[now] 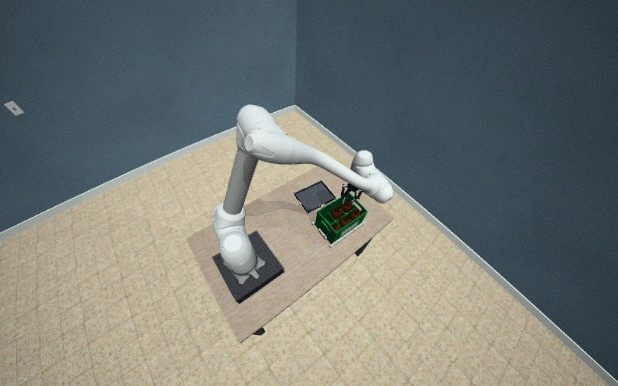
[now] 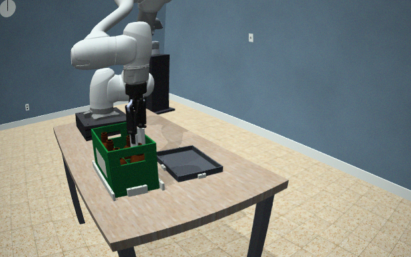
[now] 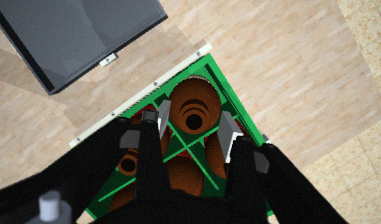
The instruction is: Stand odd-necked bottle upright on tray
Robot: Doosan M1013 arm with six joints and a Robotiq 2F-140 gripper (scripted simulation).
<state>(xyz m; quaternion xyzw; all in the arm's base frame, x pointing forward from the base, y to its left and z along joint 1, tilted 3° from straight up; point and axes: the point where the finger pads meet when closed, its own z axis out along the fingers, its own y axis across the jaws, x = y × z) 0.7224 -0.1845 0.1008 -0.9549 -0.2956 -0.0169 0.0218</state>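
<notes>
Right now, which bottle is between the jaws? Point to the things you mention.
The brown bottle (image 1: 346, 206) (image 3: 195, 102) in the crate's (image 1: 342, 236) (image 2: 134, 178) (image 3: 236, 102) corner compartment; the others sit outside the jaws.

1. The crate's (image 1: 327, 230) (image 2: 134, 178) (image 3: 234, 97) tall walls block sideways passage; its top is open.
2. Inside the crate, thin dividers (image 2: 126, 161) (image 3: 188, 145) and bottles leave tight gaps, though space shows between the pincer (image 1: 351, 200) (image 2: 137, 140) (image 3: 194, 117) tips and the neck between them.
3. Beside the crate, open air lies over the low-rimmed tray (image 1: 314, 196) (image 2: 190, 163) (image 3: 76, 45).
</notes>
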